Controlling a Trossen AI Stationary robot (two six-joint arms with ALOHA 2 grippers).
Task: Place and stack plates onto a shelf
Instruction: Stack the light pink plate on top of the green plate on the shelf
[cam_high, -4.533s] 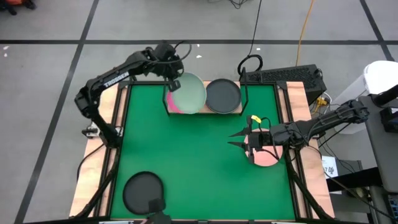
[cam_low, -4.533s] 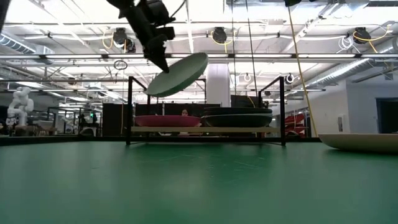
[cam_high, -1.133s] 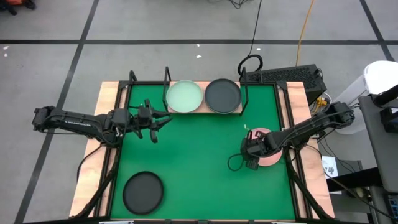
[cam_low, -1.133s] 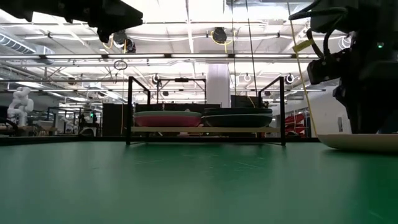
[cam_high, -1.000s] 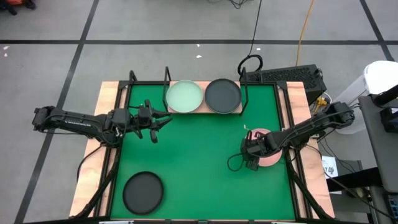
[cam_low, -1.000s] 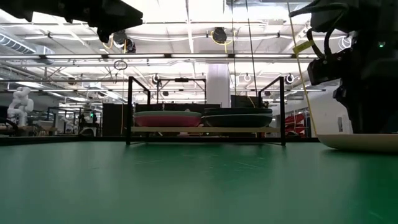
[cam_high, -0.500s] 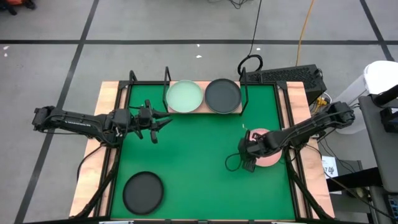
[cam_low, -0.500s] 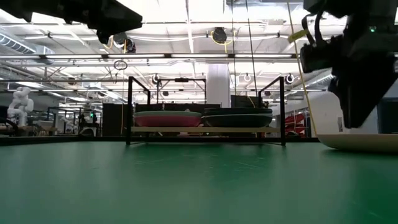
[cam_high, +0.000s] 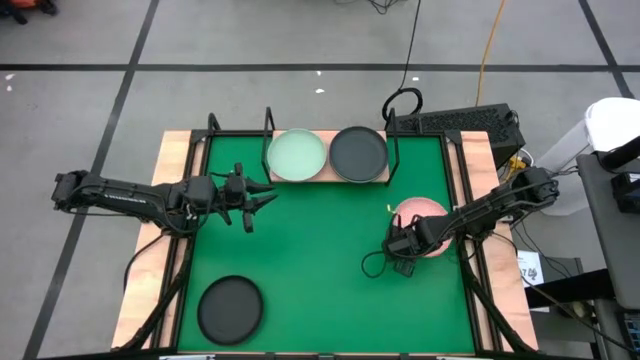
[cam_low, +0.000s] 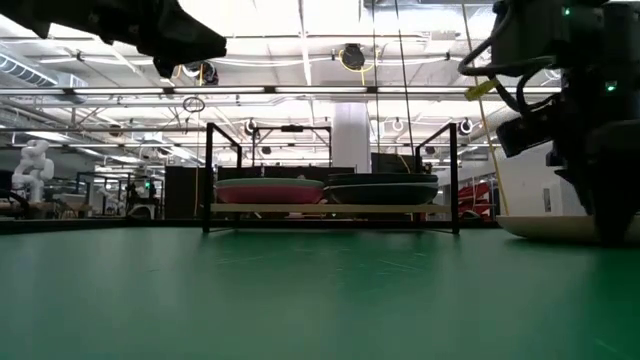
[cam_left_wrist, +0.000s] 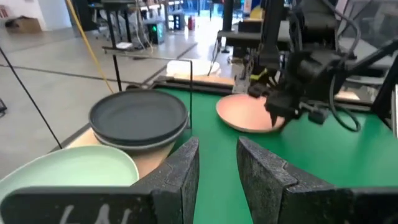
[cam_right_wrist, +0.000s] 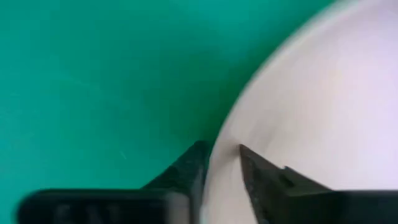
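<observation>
The tabletop (cam_high: 330, 250) carried the shelf (cam_high: 328, 178) at its far edge, already holding mint and grey plates. My right gripper (cam_high: 402, 246) was closing its fingers on the pink plate's (cam_high: 425, 213) rim near the right edge; lifting it toward the shelf came next, I judged. My left gripper (cam_high: 262, 194) waited slightly open and empty before the shelf.

Open green mat (cam_high: 320, 250) mid-worktop; far edge blocked by shelf (cam_high: 328, 178) uprights, near-left by a dark plate (cam_high: 230, 308).
</observation>
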